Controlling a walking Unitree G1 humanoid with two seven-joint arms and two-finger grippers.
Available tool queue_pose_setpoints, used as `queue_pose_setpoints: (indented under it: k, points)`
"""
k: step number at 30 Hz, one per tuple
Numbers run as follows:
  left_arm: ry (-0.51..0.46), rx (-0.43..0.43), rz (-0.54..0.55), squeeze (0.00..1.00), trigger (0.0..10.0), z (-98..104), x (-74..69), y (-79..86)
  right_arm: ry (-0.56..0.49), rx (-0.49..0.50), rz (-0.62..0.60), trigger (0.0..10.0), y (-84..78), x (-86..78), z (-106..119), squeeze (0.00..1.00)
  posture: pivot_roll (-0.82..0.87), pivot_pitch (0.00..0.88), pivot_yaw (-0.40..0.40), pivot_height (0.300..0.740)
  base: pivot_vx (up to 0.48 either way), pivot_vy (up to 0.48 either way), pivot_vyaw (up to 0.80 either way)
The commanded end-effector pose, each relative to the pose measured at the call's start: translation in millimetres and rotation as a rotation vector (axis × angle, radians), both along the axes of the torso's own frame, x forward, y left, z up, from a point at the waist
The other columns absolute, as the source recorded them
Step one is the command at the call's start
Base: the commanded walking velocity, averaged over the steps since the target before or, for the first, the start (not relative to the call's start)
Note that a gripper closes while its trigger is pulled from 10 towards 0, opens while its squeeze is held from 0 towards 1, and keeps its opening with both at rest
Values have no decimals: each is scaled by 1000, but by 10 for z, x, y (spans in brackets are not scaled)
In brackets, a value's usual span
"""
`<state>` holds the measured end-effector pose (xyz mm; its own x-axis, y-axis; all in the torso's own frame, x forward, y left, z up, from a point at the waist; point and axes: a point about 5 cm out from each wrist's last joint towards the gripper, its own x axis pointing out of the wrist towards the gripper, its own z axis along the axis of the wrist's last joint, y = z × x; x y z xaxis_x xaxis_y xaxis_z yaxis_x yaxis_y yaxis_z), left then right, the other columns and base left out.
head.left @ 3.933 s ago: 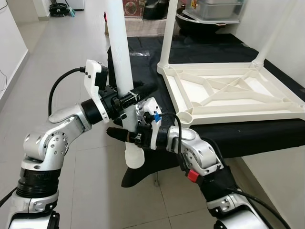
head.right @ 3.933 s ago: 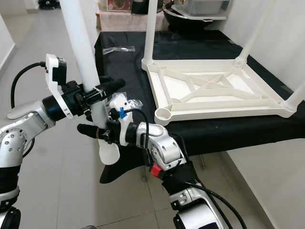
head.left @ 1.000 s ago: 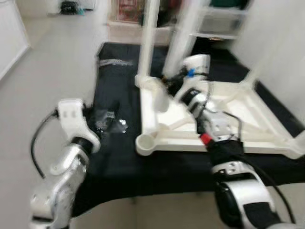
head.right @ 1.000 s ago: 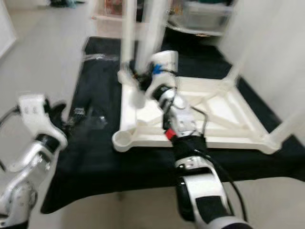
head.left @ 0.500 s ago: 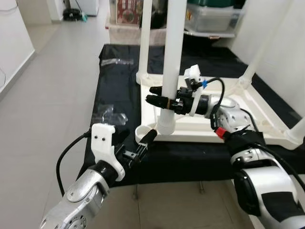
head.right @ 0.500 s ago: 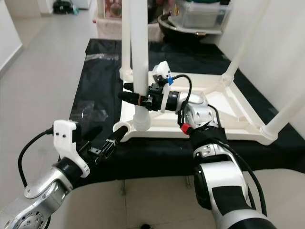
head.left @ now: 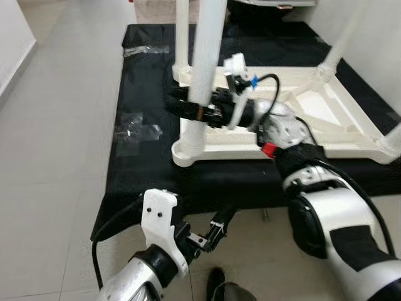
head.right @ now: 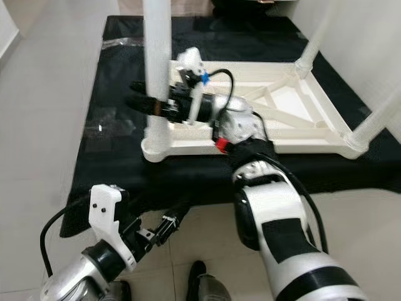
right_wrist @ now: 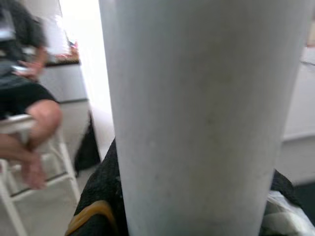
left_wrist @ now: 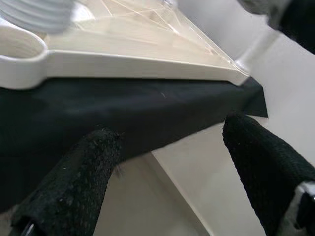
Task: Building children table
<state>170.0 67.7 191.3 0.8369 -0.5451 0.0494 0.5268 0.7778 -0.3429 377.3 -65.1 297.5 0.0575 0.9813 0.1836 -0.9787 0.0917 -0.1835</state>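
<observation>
- The white plastic children's table top (head.left: 326, 119) lies upside down on a counter draped in black cloth (head.left: 144, 169), its ribbed underside facing up.
- A white round plastic table leg (head.left: 202, 75) is held upright at the near-left corner of the top, its lower end just above the round corner socket (head.left: 188, 150).
- The right tool (head.left: 188, 108) reaches across the upturned top to that leg, its two black fingers clamped on either side of it, a little above the socket.
- In the right wrist view the white leg (right_wrist: 197, 118) stands close before the camera, with the black fingers (right_wrist: 98, 196) at its sides; behind it a person sits on a white stool.
- Three more white legs (head.right: 319, 34) stand at the other corners of the top.
- The left tool (head.left: 216, 229) hangs low in front of the counter's near edge, over the tiled floor (head.left: 56, 157), its fingers apart and holding nothing.
- The left wrist view looks forward between its spread black fingers (left_wrist: 74, 182) at the cloth edge and the rim of the table top (left_wrist: 138, 66).
- Clear plastic bags (head.left: 135, 128) lie on the cloth, left of the table top.
</observation>
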Motion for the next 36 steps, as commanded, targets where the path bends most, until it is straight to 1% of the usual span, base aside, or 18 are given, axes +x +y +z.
queue_pose_setpoints:
  k: [1, 3, 4, 7, 9, 11, 12, 13, 15, 18, 20, 23, 26, 28, 30, 31, 34, 36]
  points:
    - [19, 0, -10, 0, 10000, -8, -42, -9, -15, 14, 23, 10000, 15, -9, 31, 0, 181, 305, -81, 740, 0, 0, 0]
    - [19, 2, -2, 0, 10000, -1, -55, -2, -17, 15, 33, 10000, 55, -16, 35, 0, 183, 312, -86, 740, 0, 0, 0]
    - [12, 23, 48, 0, 10000, 12, -60, 44, -30, 33, 31, 10000, 168, -24, 60, 0, 181, 316, -92, 740, 0, 0, 0]
    - [10, 30, 73, 0, 10000, 17, -49, 71, -26, 48, 6, 10000, 206, -14, 83, 0, 179, 316, -94, 740, 0, 0, 0]
    - [-12, 64, 144, 0, 10000, 34, 9, 157, -20, 94, -76, 10000, 227, 26, 147, 0, 174, 306, -105, 740, 0, 0, 0]
    - [-12, 64, 144, 0, 10000, 34, 9, 157, -20, 94, -76, 10000, 227, 26, 147, 0, 174, 306, -105, 740, 0, 0, 0]
    - [-33, 71, 184, 0, 10000, 55, 62, 217, -23, 124, -131, 10000, 224, 44, 180, 0, 165, 295, -104, 740, 0, 0, 0]
    - [-48, 82, 221, 0, 10000, 68, 117, 270, -13, 167, -196, 10000, 211, 71, 216, 0, 156, 279, -102, 740, 0, 0, 0]
    - [-48, 82, 221, 0, 10000, 68, 117, 270, -13, 167, -196, 10000, 211, 71, 216, 0, 156, 279, -102, 740, 0, 0, 0]
    - [-72, 94, 272, 0, 10000, 96, 226, 344, -11, 249, -241, 10000, 167, 87, 314, 0, 145, 255, -96, 740, 0, 0, 0]
    - [-72, 94, 272, 0, 10000, 96, 226, 344, -11, 249, -241, 10000, 167, 87, 314, 0, 145, 255, -96, 740, 0, 0, 0]
    - [-99, 87, 313, 0, 10000, 146, 314, 392, -29, 271, -322, 10000, 118, 129, 391, 0, 144, 228, -98, 740, 0, 0, 0]
    - [-133, 72, 333, 0, 10000, 210, 380, 415, -29, 316, -477, 10000, 37, 197, 435, 0, 139, 197, -104, 740, 0, 0, 0]
    - [-133, 72, 333, 0, 10000, 210, 380, 415, -29, 316, -477, 10000, 37, 197, 435, 0, 139, 197, -104, 740, 0, 0, 0]
    - [-171, 75, 369, 0, 10000, 281, 477, 445, -42, 351, -622, 10000, -51, 243, 430, 0, 140, 167, -111, 740, 0, 0, -600]
    - [-171, 75, 369, 0, 10000, 281, 477, 445, -42, 351, -622, 10000, -51, 243, 430, 0, 140, 167, -111, 740, 0, 0, -800]
    - [-241, 127, 470, 0, 10000, 420, 641, 553, -49, 363, -727, 10000, -119, 258, 338, 0, 136, 130, -112, 740, 112, 114, -800]
    - [-243, 125, 485, 0, 10000, 438, 658, 572, -53, 369, -740, 10000, -127, 256, 330, 0, 136, 130, -112, 740, 337, 341, -800]
